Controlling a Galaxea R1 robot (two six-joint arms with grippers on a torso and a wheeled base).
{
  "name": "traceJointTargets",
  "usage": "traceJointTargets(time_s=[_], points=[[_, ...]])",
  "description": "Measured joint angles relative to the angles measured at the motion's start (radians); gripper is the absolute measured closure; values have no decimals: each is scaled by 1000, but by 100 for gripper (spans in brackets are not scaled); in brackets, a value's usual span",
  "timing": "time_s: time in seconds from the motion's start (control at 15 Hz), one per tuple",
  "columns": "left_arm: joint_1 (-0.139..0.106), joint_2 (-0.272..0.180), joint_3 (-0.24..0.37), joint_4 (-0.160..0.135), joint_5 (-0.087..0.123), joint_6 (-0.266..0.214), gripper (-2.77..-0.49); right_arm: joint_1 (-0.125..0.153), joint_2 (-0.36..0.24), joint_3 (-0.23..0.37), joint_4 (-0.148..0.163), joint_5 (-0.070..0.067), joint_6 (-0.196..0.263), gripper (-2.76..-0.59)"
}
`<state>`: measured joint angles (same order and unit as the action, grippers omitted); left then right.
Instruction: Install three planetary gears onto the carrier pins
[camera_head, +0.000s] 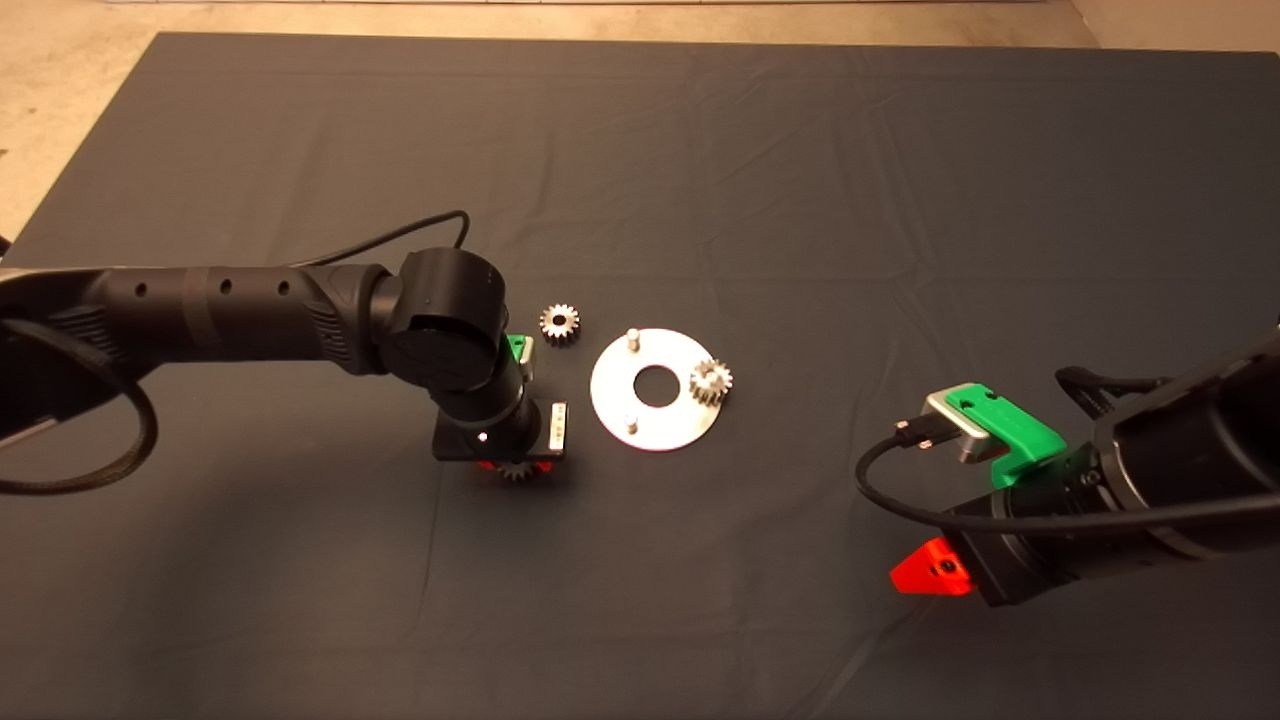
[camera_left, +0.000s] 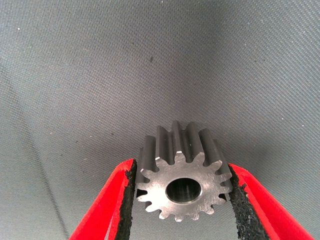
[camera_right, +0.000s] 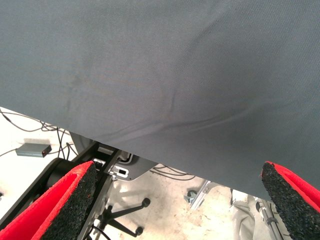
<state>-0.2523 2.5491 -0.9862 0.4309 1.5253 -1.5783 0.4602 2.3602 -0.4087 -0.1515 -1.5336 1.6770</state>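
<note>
Left gripper is pinching a gear just beside the carrier disc, which is already wearing one gear. Next it's needing careful lining up over a bare pin. Right gripper is idling spread wide, well away from the disc.

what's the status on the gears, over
Left gripper shut on a gear, left of the disc. Right gripper open, parked lower right. One gear on its pin, one loose. Path clear.

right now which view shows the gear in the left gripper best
The left wrist view: the held gear fills it, clamped between the left gripper pads. In the head view only its teeth peek from under the wrist. The right wrist view misses it.
</note>
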Motion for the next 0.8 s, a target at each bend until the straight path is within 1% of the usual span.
traceJointTargets(time_s=[0.07,0.2,0.47,0.8], points=[[0,0,0,0,0,2,-111,0,0,0,0,0,0,-247],[1,0,0,0,0,3,-109,0,0,0,0,0,0,-247],[6,0,1,6,0,18,-106,0,0,0,0,0,0,-247],[9,0,6,11,2,25,-98,0,0,0,1,0,0,-247]])
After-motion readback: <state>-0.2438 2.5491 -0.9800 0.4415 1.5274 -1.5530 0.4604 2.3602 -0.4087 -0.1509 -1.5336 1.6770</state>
